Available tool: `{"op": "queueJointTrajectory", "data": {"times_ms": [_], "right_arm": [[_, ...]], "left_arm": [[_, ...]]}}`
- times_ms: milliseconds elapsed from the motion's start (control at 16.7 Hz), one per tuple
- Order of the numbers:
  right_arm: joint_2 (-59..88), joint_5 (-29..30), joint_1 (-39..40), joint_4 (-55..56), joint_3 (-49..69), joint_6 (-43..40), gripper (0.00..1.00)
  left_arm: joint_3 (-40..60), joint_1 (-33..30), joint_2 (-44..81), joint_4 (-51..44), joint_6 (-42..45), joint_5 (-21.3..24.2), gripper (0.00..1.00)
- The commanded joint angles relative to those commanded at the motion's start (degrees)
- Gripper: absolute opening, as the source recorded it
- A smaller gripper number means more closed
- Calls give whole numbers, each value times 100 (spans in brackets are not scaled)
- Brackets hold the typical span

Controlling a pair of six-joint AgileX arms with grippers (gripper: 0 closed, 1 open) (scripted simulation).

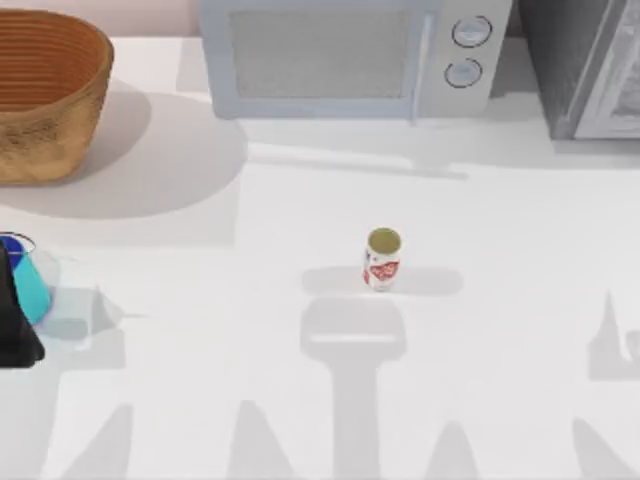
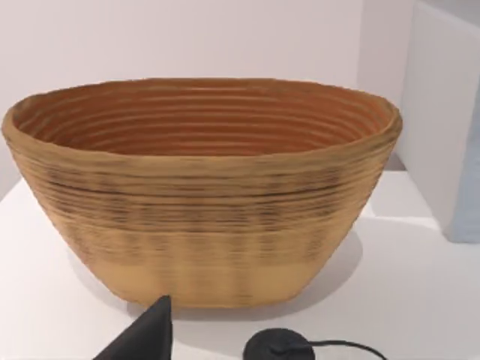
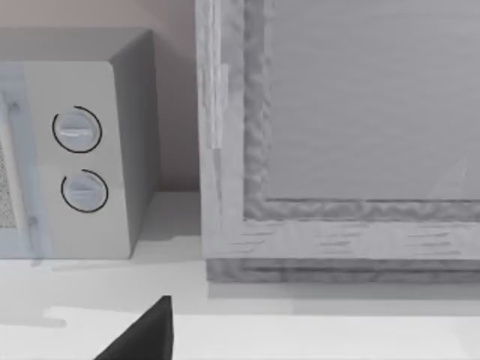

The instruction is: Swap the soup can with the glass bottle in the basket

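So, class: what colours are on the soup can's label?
Red and white on the soup can, clearest in the top view.

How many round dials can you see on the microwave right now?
2. Both sit on the grey boxy microwave at the back of the table, on its right-hand panel: the upper round dial and the lower round dial directly below it. None seems hidden.

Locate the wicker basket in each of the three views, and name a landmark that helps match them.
Top view: the basket sits at the table's far left corner, cut by the frame edge.
Left wrist view: it stands large and central, empty inside.
Right wrist view: not in it.
Shared landmark: the microwave, whose two dials appear in the top and right wrist views.
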Motion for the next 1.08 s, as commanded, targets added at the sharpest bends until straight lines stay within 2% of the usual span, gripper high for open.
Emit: {"op": "queueJointTrajectory", "data": {"times_ms": [780,1080], "right_arm": [[0,0,0,0,0,0,100],[0,0,0,0,0,0,100]], "left_arm": [[-76,374,6512,5572,239,646,100],[-113,516,8344,7076,295,781,100]]}}
